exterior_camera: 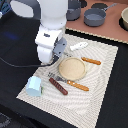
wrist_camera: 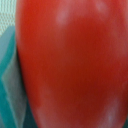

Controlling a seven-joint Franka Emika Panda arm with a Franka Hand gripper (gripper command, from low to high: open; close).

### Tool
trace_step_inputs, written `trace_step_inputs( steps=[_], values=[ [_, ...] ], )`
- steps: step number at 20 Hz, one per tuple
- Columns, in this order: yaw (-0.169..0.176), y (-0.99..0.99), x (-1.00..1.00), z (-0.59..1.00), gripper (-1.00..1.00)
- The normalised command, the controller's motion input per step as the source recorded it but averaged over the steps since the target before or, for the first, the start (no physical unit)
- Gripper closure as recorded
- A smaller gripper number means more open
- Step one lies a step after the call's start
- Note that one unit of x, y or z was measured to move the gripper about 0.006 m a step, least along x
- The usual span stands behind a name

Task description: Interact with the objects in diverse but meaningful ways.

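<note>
A round red tomato fills nearly the whole wrist view, pressed close to the camera. In the exterior view the tomato is hidden behind the white arm. My gripper hangs low over the far left part of the striped mat, and its fingers are hidden in the wrist view only. A light blue cup stands at the mat's near left corner. A dark brown sausage lies beside it. A white elongated piece lies just to the exterior view's right of the gripper.
A tan plate sits mid-mat with an orange-handled knife beyond it and an orange-handled fork in front. Grey pots stand on the brown surface at the back. A cable trails across the black table.
</note>
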Motion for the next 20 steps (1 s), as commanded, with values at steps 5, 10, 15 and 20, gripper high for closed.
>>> trace_step_inputs(
  steps=[5,10,15,20],
  values=[
    [0.012,0.0,-0.38,0.73,-1.0],
    [0.015,-0.16,-0.22,0.96,-1.0],
    [0.003,-0.69,-0.01,0.86,-1.0],
    [0.003,-0.89,0.0,0.45,-1.0]
  ],
)
